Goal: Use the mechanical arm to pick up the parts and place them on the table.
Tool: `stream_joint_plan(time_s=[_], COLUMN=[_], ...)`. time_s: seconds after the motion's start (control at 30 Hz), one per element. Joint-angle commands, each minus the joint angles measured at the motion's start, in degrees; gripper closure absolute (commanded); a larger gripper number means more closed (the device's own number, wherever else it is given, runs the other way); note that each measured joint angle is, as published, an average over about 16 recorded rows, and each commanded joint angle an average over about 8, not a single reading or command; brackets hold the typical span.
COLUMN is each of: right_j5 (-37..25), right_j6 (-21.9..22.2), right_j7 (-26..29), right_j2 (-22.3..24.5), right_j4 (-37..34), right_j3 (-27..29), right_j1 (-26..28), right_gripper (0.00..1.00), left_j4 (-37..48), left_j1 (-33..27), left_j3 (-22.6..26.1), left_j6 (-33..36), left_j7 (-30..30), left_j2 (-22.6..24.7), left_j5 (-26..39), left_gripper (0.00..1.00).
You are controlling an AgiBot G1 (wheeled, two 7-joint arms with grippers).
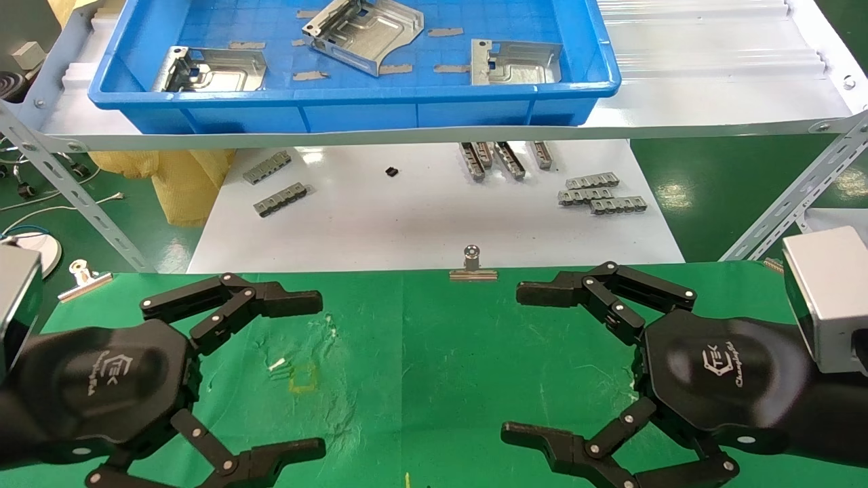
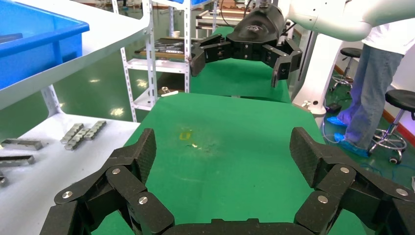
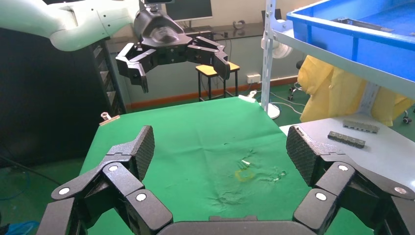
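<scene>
- We hold our left gripper high over the left side of the green table, fingers spread wide with nothing between them; it faces the right one.
- On the cloth between our arms we see a faint yellow square mark, nearer the left gripper.
- We hold our right gripper over the right side of the table, claws likewise parted and empty.
- Beyond the table lies a white board strewn with small grey ridged bars; above it, on a shelf, a blue tray holds three silver parts: one at its left, one tilted in the middle, one at its right.
</scene>
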Motion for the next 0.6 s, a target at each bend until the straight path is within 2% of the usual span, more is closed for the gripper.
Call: stream_joint_plan(time_s=[0.03, 0.27, 0.3, 0.53, 0.57, 0.6], right_j5=[0.0, 0.0, 0.0, 0.0, 0.0, 0.0], right_j6=[0.0, 0.0, 0.0, 0.0, 0.0, 0.0], right_j7=[0.0, 0.0, 0.0, 0.0, 0.0, 0.0], right_j2=[0.0, 0.0, 0.0, 0.0, 0.0, 0.0], right_j4=[0.0, 0.0, 0.0, 0.0, 0.0, 0.0], right_j3=[0.0, 0.0, 0.0, 0.0, 0.0, 0.0], right_j1=[0.0, 0.0, 0.0, 0.0, 0.0, 0.0], right_gripper=[0.00, 0.00, 0.08, 0.95, 1.00, 1.00], left_j4=[0.0, 0.0, 0.0, 0.0, 0.0, 0.0], left_j1=[0.0, 0.0, 0.0, 0.0, 0.0, 0.0], left_j3=[0.0, 0.0, 0.0, 0.0, 0.0, 0.0], left_j6=[0.0, 0.0, 0.0, 0.0, 0.0, 0.0], left_j7=[0.0, 0.0, 0.0, 0.0, 0.0, 0.0], left_j2=[0.0, 0.0, 0.0, 0.0, 0.0, 0.0], left_j5=[0.0, 0.0, 0.0, 0.0, 0.0, 0.0], left_gripper=[0.00, 0.00, 0.00, 0.00, 0.00, 0.00])
